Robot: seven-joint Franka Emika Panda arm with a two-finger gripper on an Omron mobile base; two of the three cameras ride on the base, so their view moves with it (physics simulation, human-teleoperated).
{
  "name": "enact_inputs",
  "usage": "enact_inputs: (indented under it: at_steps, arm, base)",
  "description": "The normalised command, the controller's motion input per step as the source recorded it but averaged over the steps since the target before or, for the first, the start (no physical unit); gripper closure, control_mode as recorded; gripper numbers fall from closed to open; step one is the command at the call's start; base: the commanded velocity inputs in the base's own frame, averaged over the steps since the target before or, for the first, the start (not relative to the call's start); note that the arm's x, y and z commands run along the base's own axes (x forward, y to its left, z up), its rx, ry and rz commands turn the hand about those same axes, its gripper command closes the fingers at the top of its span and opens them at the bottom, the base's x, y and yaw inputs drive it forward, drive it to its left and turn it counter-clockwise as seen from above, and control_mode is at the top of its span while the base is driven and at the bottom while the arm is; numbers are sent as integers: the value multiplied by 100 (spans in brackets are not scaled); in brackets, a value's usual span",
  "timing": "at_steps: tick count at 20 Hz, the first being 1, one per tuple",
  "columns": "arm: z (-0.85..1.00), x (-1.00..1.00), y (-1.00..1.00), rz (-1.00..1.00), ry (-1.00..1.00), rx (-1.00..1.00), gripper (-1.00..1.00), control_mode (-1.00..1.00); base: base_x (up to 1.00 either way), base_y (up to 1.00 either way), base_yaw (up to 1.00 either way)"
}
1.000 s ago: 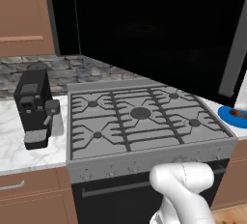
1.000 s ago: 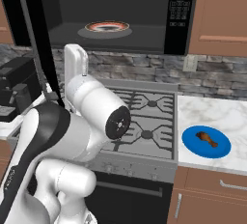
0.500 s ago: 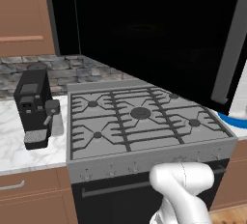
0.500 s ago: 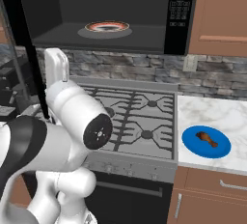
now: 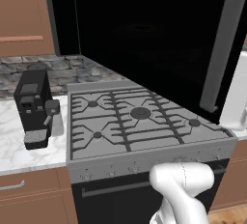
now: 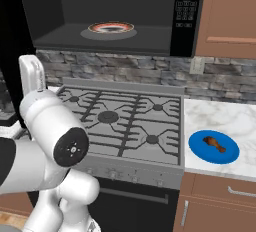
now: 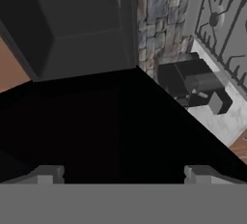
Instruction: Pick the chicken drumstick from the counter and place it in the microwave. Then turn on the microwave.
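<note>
I see a kitchen with a stone backsplash; on the counter (image 6: 220,121) at four o'clock of the stove (image 6: 125,121), the drumstick (image 6: 214,144) lies on a blue plate (image 6: 200,152); beyond, the microwave (image 6: 115,21) stands open; my claw (image 7: 123,174) is spread wide, empty, by the microwave door.

Grey stone backsplash (image 6: 150,73) behind a grey gas stove (image 6: 125,123). Brown wooden cabinets (image 6: 230,13) above, brown drawers (image 6: 220,201) below. Small black coffee machine (image 5: 34,105) left of the stove.
</note>
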Motion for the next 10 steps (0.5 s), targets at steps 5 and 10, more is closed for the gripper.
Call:
enact_inputs:
  at_steps: [5,10]
  arm:
    - [0,-25,41,2,3,0,-100,-100]
    - [0,-15,42,1,2,0,-100,-100]
  base:
    - [0,0,0]
    - [0,0,0]
